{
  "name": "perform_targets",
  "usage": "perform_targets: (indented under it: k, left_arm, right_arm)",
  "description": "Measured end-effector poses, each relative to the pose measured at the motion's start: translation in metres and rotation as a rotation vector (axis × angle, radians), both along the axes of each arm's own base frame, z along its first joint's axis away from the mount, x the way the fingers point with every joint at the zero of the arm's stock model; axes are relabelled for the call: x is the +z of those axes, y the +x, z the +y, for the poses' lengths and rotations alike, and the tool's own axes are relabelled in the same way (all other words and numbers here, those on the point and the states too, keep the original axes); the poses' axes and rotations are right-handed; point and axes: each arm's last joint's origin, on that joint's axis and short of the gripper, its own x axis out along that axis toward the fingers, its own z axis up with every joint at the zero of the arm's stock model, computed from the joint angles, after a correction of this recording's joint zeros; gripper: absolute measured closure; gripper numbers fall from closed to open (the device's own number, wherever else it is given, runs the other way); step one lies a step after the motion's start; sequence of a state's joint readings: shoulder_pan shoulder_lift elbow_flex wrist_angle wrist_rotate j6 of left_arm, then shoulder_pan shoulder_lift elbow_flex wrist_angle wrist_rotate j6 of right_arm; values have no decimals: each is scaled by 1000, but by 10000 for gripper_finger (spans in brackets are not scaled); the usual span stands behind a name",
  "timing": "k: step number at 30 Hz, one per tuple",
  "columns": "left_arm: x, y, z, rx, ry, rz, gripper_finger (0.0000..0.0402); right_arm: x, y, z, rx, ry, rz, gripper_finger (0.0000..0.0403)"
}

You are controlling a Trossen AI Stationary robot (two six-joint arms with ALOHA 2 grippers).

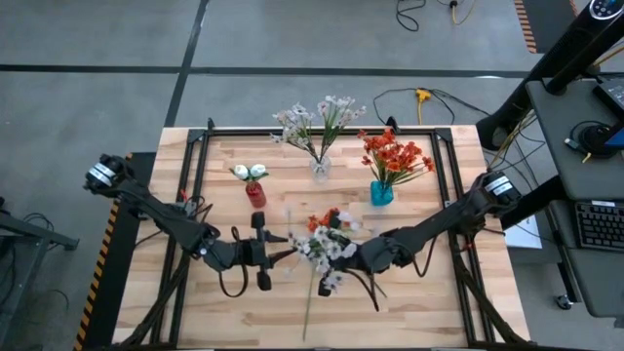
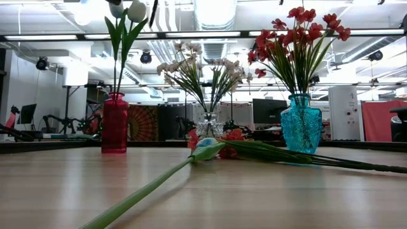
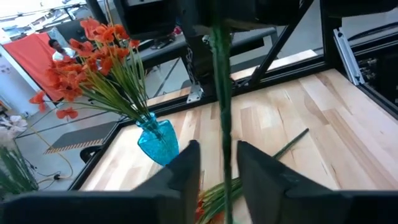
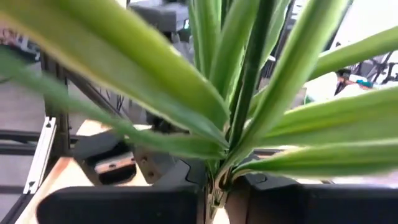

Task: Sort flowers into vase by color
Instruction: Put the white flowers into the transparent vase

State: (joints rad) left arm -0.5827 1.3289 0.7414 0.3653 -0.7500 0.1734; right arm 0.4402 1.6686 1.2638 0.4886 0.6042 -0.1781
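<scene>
Three vases along the far half of the table, each partly filled. Red vase to the left, holding white tulip buds. Clear vase in the middle, holding pale sprays. Blue vase to the right, holding orange-red blooms. So far sorted by colour, judging from how these stand.

Still to sort: a pale spray at the table's centre, held up between the two grippers, with a separate orange-red stem lying on the table below. One long stem flat on the wood, running toward the near edge, with a pale bud at its far end.

Left gripper just left of the spray, fingers opening around a thin green stalk, letting it go. Right gripper just right of the spray, clamped on a leafy stem at its base, leaves filling its wrist view.

Roughly past halfway, by this reckoning: several stems left, each needing its matching vase.
</scene>
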Motion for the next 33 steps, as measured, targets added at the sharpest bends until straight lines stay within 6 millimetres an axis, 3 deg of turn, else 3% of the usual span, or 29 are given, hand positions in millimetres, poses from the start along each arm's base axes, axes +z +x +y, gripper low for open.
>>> perform_targets:
  k: [6,11,15,22,26,33]
  left_arm:
    - [11,-15,10,6,3,42,228]
    - [20,-35,23,24,-33,95,194]
    - [32,-51,34,26,-47,87,194]
    - [50,-75,51,58,-49,49,210]
    - [53,-88,60,117,-80,44,219]
    - [54,-107,72,160,-200,44,233]
  right_arm:
    - [19,8,-11,-50,10,113,383]
    - [38,13,-35,-173,-27,242,384]
    - [48,16,-68,-255,-27,275,384]
    - [50,22,-128,-335,32,275,385]
    - [42,26,-155,-402,47,285,385]
    - [18,22,-182,-465,62,234,385]
